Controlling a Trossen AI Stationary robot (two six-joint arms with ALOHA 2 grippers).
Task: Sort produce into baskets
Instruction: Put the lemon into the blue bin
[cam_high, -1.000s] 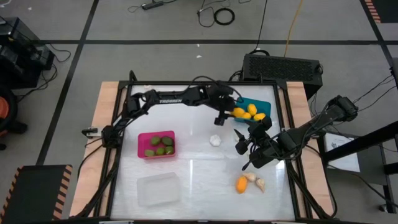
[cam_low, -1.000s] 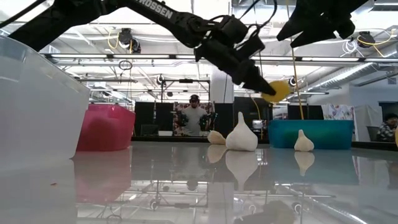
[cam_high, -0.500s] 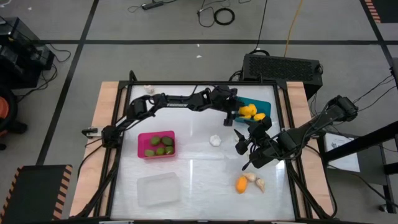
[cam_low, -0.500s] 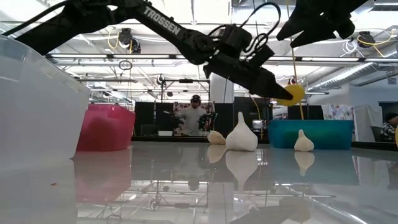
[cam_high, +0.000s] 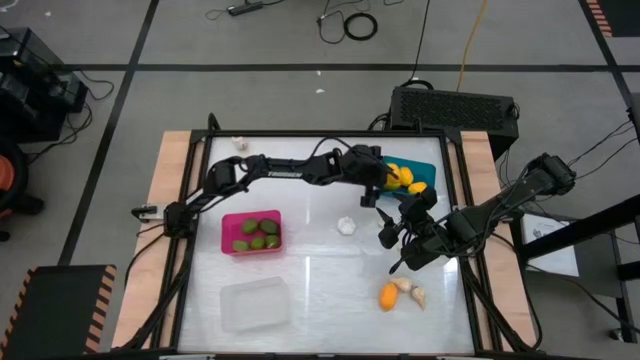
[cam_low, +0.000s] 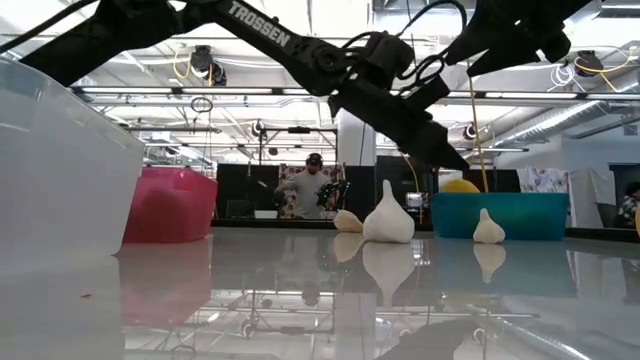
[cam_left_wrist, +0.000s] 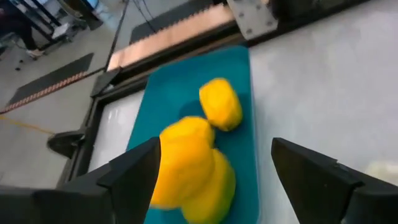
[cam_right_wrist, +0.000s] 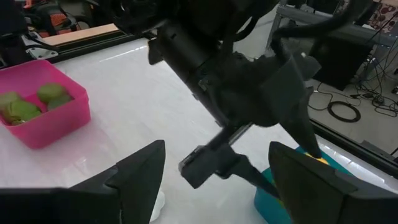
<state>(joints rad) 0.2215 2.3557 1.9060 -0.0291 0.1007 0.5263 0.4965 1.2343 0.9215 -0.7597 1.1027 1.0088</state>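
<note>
My left gripper is open above the teal bin at the table's far right. Four yellow fruits lie in that bin, below and between its fingers; one shows above the rim in the low view. My right gripper is open and empty, hovering above the table right of centre. A garlic bulb stands on the table between the bins. The pink bin holds green fruits.
A clear bin stands near the front left. An orange fruit and two garlic bulbs lie on the table near the front right. A person stands in the room beyond the table.
My left gripper has carried a yellow fruit toward the table's right edge over the teal bin and let it go. The fruit has dropped into the bin among the other yellow fruits.
</note>
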